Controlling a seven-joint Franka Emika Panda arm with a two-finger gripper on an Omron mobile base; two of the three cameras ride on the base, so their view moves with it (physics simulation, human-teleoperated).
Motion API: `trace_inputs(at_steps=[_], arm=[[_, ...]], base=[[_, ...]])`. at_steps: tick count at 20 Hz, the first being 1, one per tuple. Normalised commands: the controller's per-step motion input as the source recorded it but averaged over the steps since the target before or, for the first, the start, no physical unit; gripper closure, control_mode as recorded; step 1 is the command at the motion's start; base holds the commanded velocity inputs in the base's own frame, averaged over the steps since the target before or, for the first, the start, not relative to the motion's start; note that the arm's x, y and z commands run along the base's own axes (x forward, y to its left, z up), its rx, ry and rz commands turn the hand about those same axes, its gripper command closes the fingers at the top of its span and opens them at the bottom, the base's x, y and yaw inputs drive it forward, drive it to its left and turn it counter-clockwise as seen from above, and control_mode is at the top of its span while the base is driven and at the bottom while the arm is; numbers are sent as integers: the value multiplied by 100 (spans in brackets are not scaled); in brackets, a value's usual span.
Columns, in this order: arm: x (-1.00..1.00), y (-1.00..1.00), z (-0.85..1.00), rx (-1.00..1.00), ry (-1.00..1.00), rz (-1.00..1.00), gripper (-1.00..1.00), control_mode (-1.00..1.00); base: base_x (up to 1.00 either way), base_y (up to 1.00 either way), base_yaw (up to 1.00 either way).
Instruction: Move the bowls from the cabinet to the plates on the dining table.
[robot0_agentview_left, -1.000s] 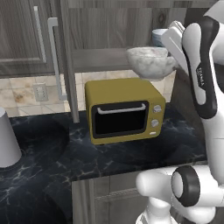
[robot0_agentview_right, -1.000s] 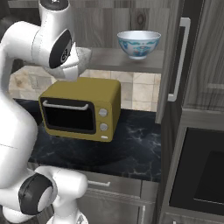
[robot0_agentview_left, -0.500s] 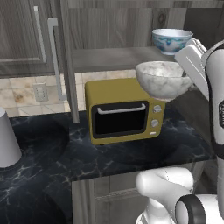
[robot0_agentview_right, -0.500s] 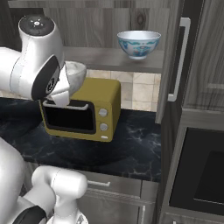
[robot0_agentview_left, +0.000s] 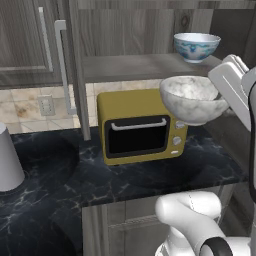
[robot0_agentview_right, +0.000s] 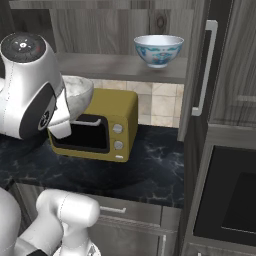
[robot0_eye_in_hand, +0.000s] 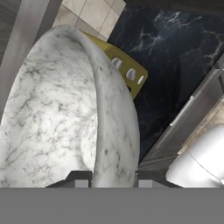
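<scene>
the cabinet (robot0_agentview_left: 125, 65) stands open, and the black marble surface (robot0_agentview_left: 100, 180) below it carries a yellow oven (robot0_agentview_left: 142, 125). half a second ago the marbled bowl (robot0_agentview_left: 192, 100) hung a bit higher and closer to the shelf; now it is lower and further out, in the air in front of the oven's upper right corner, clear of the cabinet. the end effector (robot0_eye_in_hand: 113, 179) is clenched on the rim of this bowl, one finger inside and one outside, and the bowl looks level. so i judge the first bowl is taken out, and the carry to a plate on the dining table comes next. the blue bowl (robot0_agentview_right: 158, 49) sits on the shelf as before, untouched; it waits for its turn.
</scene>
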Motion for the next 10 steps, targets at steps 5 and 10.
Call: trace_inputs(at_steps=[5, 10], arm=[[0, 0, 0, 0, 0, 0, 100, -100], [0, 0, 0, 0, 0, 0, 100, -100]], base=[[0, 0, 0], [0, 0, 0]])
